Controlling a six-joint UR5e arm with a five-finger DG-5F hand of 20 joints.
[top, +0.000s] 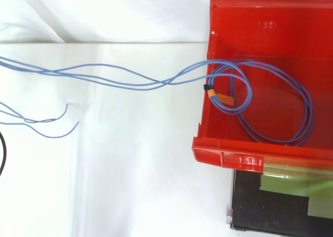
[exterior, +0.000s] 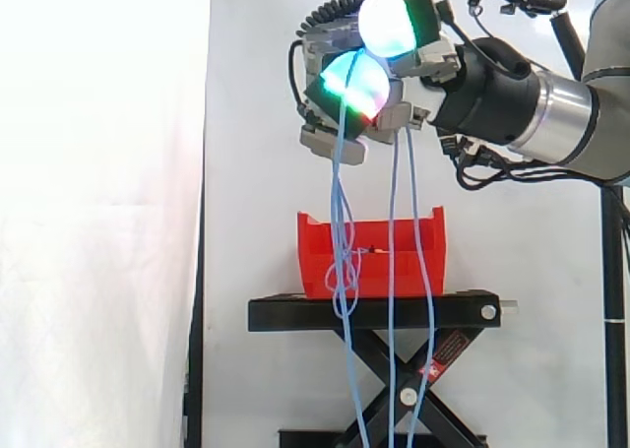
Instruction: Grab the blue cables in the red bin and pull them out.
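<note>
**Hand high above the bin, blue cables strung down from it**

Far left in the side view hangs the white curtain [exterior: 98, 222], plain and bright. Moving right, the hand [exterior: 418, 69] is well above the red bin [exterior: 320, 251], tipped so that it faces left and slightly upward. Its fingertips [exterior: 389, 23] glow white-cyan on top and green with a red edge beneath. The fingers are curled in and clamped on the blue cables [exterior: 397, 202], which drop out from under the hand. One tangled strand hangs on the left and two straighter ones just to its right. They fall past the front of the bin, cross the black stand [exterior: 295, 315] and run off the bottom of the view. The arm [exterior: 581, 113] reaches in from the right edge, roughly level, with the wrist turned toward the curtain.

From above, the cables [top: 130, 80] sweep in from the left edge as a loose bundle and cross the bin's left wall [top: 204, 107]. Inside, a wide loop of them lies on the floor of the bin. Loose ends trail at the far left.

On to labels. An orange tag [top: 217, 96] binds the strands just inside the bin wall, and I can see no print on it. A red-and-white sticker [exterior: 448, 354] sits on the stand's scissor leg, with writing too small to read.
</note>
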